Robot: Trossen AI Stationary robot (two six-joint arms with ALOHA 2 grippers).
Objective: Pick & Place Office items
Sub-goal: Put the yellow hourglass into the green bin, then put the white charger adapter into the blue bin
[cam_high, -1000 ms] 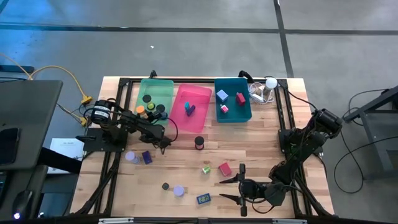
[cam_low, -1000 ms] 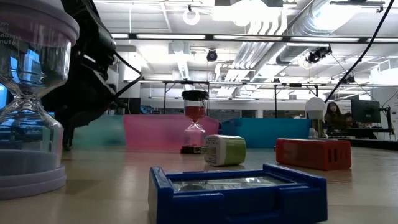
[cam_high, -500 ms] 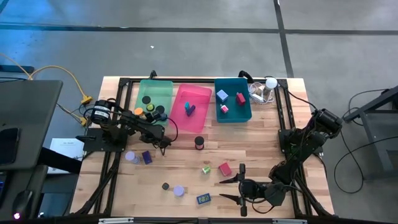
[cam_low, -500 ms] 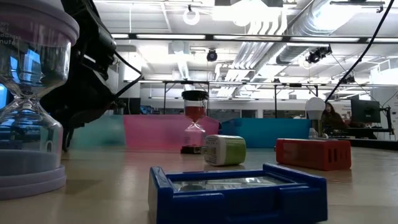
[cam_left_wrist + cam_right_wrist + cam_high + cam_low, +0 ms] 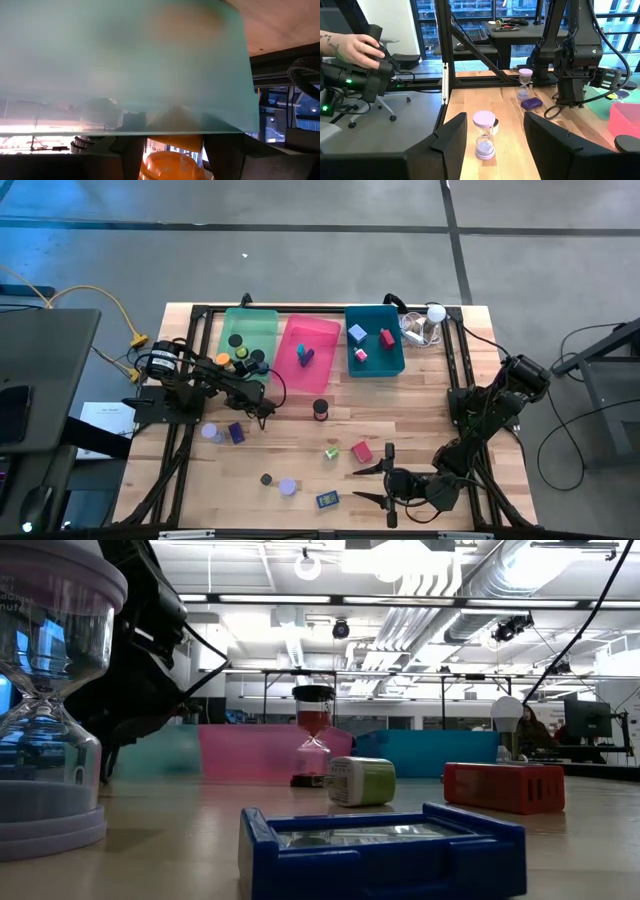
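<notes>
Orange hourglass [image 5: 170, 162] sits clamped in your left gripper [image 5: 258, 408], which hangs just off the green bin's [image 5: 262, 320] front edge; your right gripper [image 5: 373, 483] waits at the worktop's [image 5: 420, 410] front edge, jaws apart on nothing. Loose pieces lie mid-worktop: a red block [image 5: 361, 451], a lavender hourglass [image 5: 287, 486].

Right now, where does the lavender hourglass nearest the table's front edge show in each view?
High view: lavender hourglass near the front edge, left of centre.
Low view: very large at the far left.
Left wrist view: not in it.
Right wrist view: centre, standing on the wood.
Shared landmark: pink bin.
</notes>
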